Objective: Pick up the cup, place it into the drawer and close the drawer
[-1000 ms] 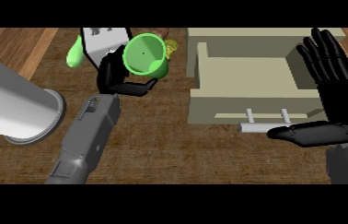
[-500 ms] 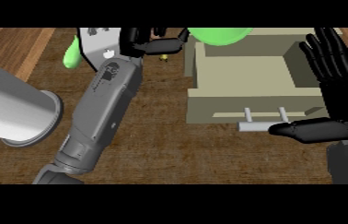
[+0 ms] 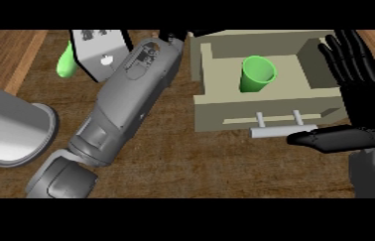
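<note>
Right robot hand (image 3: 350, 81) rests open, fingers straight, beside the drawer (image 3: 219, 89). Left robot hand (image 3: 173, 37) is mostly hidden; its fingers cannot be told. The cup (image 3: 257, 74) lies inside the drawer. Next, push squarely on the handle (image 3: 284, 129), keeping the forearm clear.

The cup (image 3: 258, 74) is bright green, lighter along its rim. The drawer (image 3: 219, 81) around it is pale beige, and its handle (image 3: 284, 131) on the near side is light grey. The counter (image 3: 190, 160) is dark brown with a wood grain. The left forearm (image 3: 121, 111) is grey, and the right hand (image 3: 350, 69) at the right edge is black. At the far left, a white toaster (image 3: 99, 54) lies beside a green shape (image 3: 66, 64). A silver-grey pot (image 3: 22, 133) shows at the left edge.
</note>
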Motion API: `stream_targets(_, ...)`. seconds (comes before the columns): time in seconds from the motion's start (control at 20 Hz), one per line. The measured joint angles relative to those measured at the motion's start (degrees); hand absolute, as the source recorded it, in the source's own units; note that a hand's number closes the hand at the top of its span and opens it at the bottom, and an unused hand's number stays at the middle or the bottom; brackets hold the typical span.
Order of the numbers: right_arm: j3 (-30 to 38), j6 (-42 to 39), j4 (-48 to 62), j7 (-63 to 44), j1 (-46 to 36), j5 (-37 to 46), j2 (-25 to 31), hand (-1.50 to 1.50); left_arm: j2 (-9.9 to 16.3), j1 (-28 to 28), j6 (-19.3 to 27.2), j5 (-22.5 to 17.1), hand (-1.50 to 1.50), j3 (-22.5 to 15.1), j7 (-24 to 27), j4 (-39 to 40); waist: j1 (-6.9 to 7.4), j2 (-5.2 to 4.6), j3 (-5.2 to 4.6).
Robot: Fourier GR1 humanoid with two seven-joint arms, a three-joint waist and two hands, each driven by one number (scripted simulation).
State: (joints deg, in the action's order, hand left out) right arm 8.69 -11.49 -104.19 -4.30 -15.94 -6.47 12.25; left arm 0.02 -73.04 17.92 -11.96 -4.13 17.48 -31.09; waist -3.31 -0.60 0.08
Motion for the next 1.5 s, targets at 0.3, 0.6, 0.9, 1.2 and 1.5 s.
stream_targets(0.3,0.01,-0.85,0.79,0.17,-1.98,-0.99,0.33,-1.50,-0.01,-4.00,1.82,-2.88,1.50,-5.29,-2.67,8.74,-2.11,-0.62,0.04)
stream_targets(0.6,-1.27,-1.54,1.77,-0.15,-4.92,-1.47,0.05,-1.50,-0.02,-3.36,-1.38,-4.49,1.50,-11.32,-4.76,13.39,-5.05,-1.46,0.07)
stream_targets(0.9,-2.43,-2.52,2.47,0.16,-6.48,-1.79,-0.20,-1.50,-0.01,-1.44,-2.67,-6.63,-1.50,-14.80,-3.72,14.14,-7.26,-2.06,0.04)
stream_targets(1.2,-6.45,-7.47,2.52,-0.56,-7.73,-6.15,-1.58,1.50,-0.01,0.57,-3.05,-12.63,-1.50,-14.18,-0.20,11.28,-8.51,-2.33,-0.02)
stream_targets(1.5,-11.99,-16.87,3.24,-3.05,-7.79,-11.59,0.08,1.50,-0.01,0.66,-3.07,-18.99,-1.50,-12.42,5.46,7.86,-7.93,-2.05,-0.07)
